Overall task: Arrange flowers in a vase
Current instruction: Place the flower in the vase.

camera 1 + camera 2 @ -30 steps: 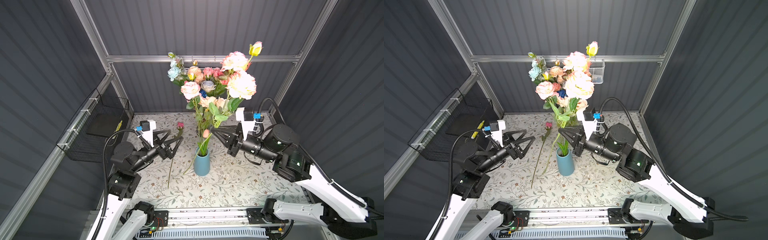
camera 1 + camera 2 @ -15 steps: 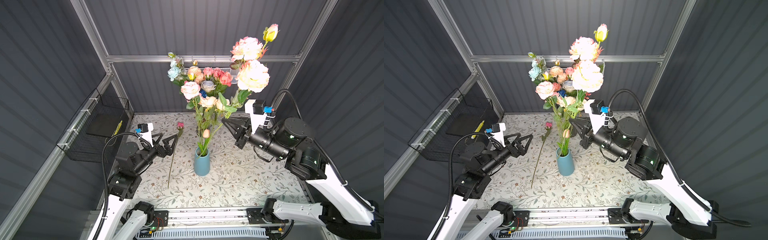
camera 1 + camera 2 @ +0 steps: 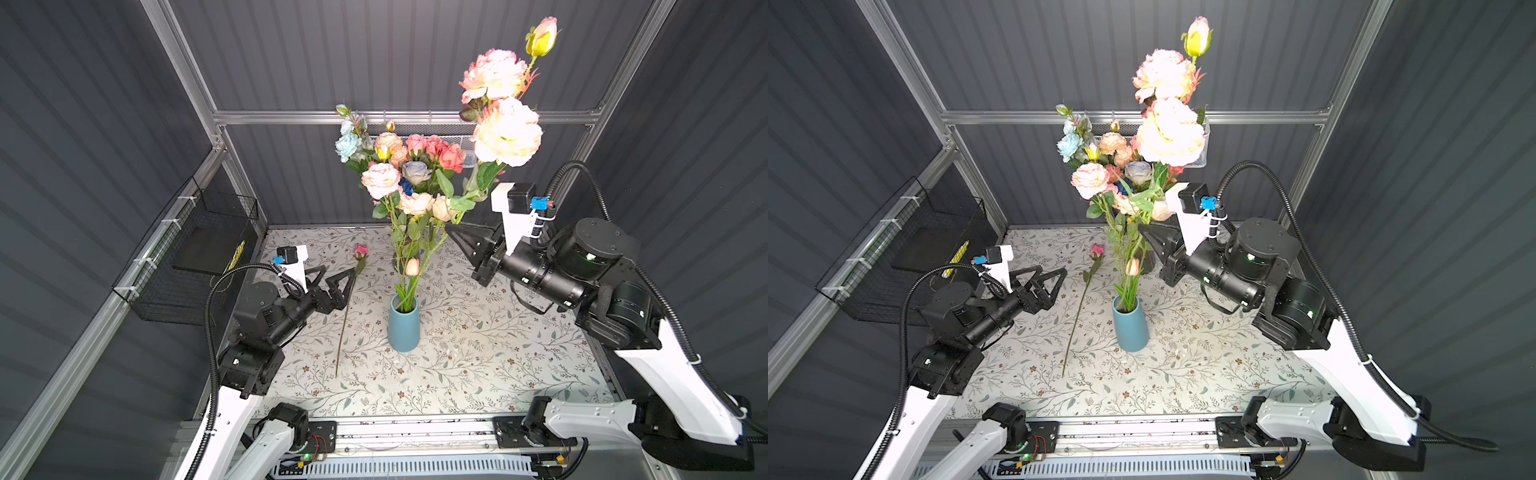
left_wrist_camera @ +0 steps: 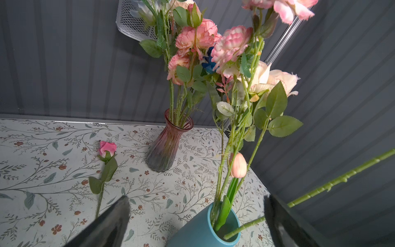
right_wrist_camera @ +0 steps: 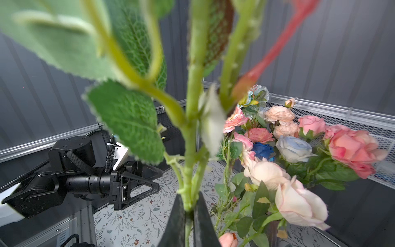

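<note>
The right end effector is pinched tight on the tall peony spray, its blooms towering toward 12 o'clock above the blue vase. At the vase's 10 o'clock the left end effector hangs spread wide. A lone pink rose lies flat on the worktop between them.

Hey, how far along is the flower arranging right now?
Done: the blue vase holds a peach tulip and a few stems. In hand: the right gripper is shut on the tall peony stem, its lower end at that vase's mouth. To do: a pink rose lies on the tablecloth by the open left gripper, and most flowers stand in the glass vase.
</note>
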Robot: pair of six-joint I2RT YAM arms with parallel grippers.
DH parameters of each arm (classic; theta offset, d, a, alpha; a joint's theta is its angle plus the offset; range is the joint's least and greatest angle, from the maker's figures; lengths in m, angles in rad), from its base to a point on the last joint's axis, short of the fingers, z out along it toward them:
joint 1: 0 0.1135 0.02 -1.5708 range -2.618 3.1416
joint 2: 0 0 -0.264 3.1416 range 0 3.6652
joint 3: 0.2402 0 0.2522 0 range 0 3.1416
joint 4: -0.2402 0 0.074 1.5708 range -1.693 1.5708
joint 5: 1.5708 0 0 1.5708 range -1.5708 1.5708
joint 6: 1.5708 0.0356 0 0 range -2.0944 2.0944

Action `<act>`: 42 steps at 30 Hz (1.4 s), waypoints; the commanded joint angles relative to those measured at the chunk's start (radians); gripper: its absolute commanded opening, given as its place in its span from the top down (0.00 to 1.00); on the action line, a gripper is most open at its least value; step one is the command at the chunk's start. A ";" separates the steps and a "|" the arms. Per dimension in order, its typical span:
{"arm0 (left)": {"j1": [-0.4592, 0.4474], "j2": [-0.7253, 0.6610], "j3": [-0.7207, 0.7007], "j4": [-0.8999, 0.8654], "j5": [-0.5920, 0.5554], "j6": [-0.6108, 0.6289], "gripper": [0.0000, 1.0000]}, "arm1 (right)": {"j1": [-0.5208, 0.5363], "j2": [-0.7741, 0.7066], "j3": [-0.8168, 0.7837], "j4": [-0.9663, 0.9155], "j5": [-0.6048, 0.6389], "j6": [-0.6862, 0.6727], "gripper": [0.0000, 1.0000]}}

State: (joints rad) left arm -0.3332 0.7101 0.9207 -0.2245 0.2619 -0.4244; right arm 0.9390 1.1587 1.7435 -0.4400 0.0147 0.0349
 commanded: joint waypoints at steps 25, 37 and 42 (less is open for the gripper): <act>-0.001 0.225 -0.072 -0.110 -0.128 -0.057 0.12 | -0.023 0.052 -0.377 0.175 -0.071 0.168 0.44; -0.003 0.569 -0.121 -0.007 -0.227 -0.075 0.12 | -0.019 -0.177 -0.566 0.302 -0.055 0.218 0.21; -0.012 0.791 -0.068 0.062 -0.316 -0.032 0.28 | -0.019 -0.235 -0.607 0.305 -0.050 0.228 0.21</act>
State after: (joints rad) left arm -0.3355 1.4223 0.8192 -0.2161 0.0166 -0.4786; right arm 0.9173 0.9382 1.1530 -0.1631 -0.0425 0.2470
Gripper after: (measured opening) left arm 0.739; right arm 0.793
